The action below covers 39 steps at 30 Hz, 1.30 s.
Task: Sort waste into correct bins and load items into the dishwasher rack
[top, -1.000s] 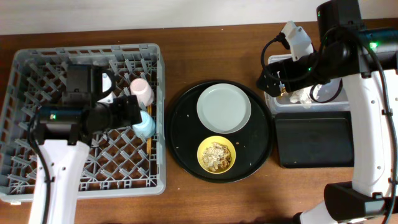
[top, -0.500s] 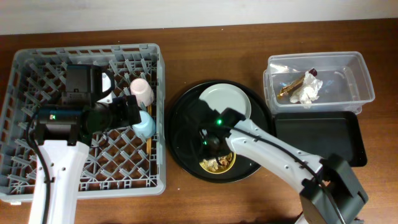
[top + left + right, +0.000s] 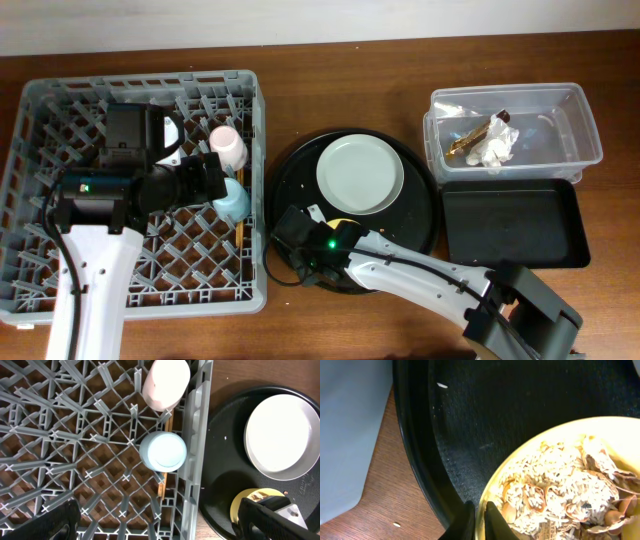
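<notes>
Bench (image 3: pixel 330 80): brown wood, carrying everything.
Dishwasher rack (image 3: pixel 140 80): grey and pegged, sat at the left end of the bench.
Round black tray (image 3: pixel 420 235): lay mid-bench, just right of the rack.
Clear tub (image 3: pixel 580 130): stood at the far right.
Black rectangular tray (image 3: pixel 510 225): lay touching the tub's near side.
Plate (image 3: pixel 360 175): pale, lay flat on the round tray's far half.
Yellow bowl (image 3: pixel 245 502): sat on the round tray's near half, largely under the right arm in the overhead view.
Left claw (image 3: pixel 157 510): spread wide and holding nothing, hovered over the rack's right side.
Right claw (image 3: pixel 478 510): almost closed, pinched the bowl's rim, one finger inside and one outside.
Pink cup (image 3: pixel 228 145): stood mouth down by the rack's right wall.
Blue cup (image 3: pixel 235 203): stood mouth down just beside the pink one.
Food scraps (image 3: pixel 565 490): beige rice and shells were heaped inside the bowl.
Napkin (image 3: pixel 495 150): lay crumpled in the tub.
Wrapper (image 3: pixel 468 140): gold-brown, lay in the tub against the napkin.
Chopsticks (image 3: pixel 162 485): lay in the rack under the blue cup.
</notes>
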### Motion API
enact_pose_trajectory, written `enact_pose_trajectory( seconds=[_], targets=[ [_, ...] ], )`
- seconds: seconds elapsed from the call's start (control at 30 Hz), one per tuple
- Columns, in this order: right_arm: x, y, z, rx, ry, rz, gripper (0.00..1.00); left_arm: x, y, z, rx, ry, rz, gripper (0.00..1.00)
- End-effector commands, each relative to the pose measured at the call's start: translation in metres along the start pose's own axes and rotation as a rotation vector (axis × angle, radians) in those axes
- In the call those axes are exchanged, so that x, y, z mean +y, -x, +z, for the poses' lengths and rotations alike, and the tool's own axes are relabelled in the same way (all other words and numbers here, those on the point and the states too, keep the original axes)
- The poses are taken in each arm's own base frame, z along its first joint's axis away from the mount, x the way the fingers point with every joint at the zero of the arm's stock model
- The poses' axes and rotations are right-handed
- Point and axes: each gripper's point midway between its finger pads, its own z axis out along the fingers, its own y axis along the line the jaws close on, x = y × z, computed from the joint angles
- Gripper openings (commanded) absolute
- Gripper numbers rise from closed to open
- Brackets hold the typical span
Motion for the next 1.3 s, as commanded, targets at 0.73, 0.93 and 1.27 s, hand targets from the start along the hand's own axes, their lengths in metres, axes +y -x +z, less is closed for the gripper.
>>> enact_pose_trajectory(
  seconds=[0.73, 0.93, 1.27],
  targets=[
    [-0.257, 0.023, -0.178, -0.251, 0.134, 0.504, 0.04, 0.000, 0.003, -0.006, -0.020, 0.001, 0.003, 0.99],
    [-0.334, 0.018, -0.194, -0.579, 0.540, 0.595, 0.04, 0.000, 0.003, -0.006, -0.020, 0.001, 0.003, 0.99],
    [-0.369, -0.036, -0.181, -0.945, 0.884, 0.812, 0.04, 0.000, 0.003, -0.006, -0.020, 0.001, 0.003, 1.00]
  ],
)
